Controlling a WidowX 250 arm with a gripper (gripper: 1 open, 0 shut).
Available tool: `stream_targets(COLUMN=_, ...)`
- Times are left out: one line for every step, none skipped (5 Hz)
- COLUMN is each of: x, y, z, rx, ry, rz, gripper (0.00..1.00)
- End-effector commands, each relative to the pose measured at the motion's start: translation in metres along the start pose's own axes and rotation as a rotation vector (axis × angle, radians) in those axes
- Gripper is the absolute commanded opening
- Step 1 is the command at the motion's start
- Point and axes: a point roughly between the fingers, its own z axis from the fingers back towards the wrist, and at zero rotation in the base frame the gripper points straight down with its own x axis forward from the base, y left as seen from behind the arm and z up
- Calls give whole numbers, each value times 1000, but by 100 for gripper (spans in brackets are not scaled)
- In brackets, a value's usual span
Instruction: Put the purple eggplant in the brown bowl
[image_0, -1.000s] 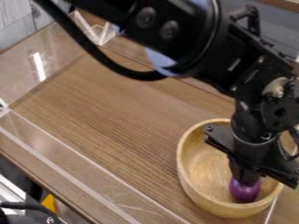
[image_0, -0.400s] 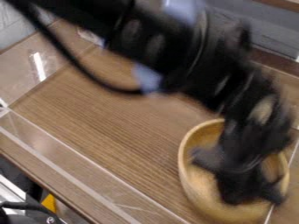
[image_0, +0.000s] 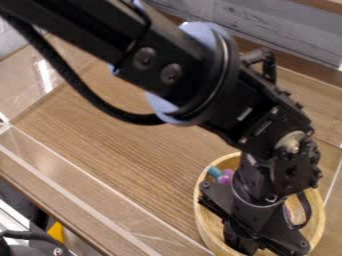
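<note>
Pincer: the pincer (image_0: 271, 236) hangs low over the brown bowl at the near right of the scene, pointing straight down. Its dark housing fills most of the bowl's opening. The jaws are drawn fully together; the bulk of the wrist hides the tips, so what, if anything, sits between them cannot be told.

Arm: the black arm (image_0: 160, 60) runs from the far left down to the near right, crossing the whole view, with a pale blue patch (image_0: 201, 40) showing along its upper side and a dark cable (image_0: 80, 85) looping beneath it.

Brown bowl: the brown bowl (image_0: 210, 190) stands on the tabletop at the near right corner; most of its rim and part of the inner wall show past the wrist.

Purple eggplant: a small purplish spot (image_0: 223, 176) shows just inside the bowl's left rim, beside the wrist, but it is too small and too covered to say for sure that it is the purple eggplant. Otherwise the eggplant is hidden.

Tabletop: the wood-grain tabletop (image_0: 120, 150) lies bare to the left of the bowl.

Border: a clear plastic wall (image_0: 54, 165) runs along the near left edge of the tabletop.
</note>
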Motion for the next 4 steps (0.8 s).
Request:
stream_targets(x=8, y=0, z=17, rx=-27, ry=-28, rz=-62, gripper=0)
stream_targets(x=12, y=7, z=24, rx=-32, ry=-22, rz=-100, gripper=0)
stream_targets(x=14, y=1, z=20, rx=-20, ry=-21, rz=-35, gripper=0)
stream_targets(x=17, y=-8, z=19, rx=-13, ry=-20, rz=28, gripper=0)
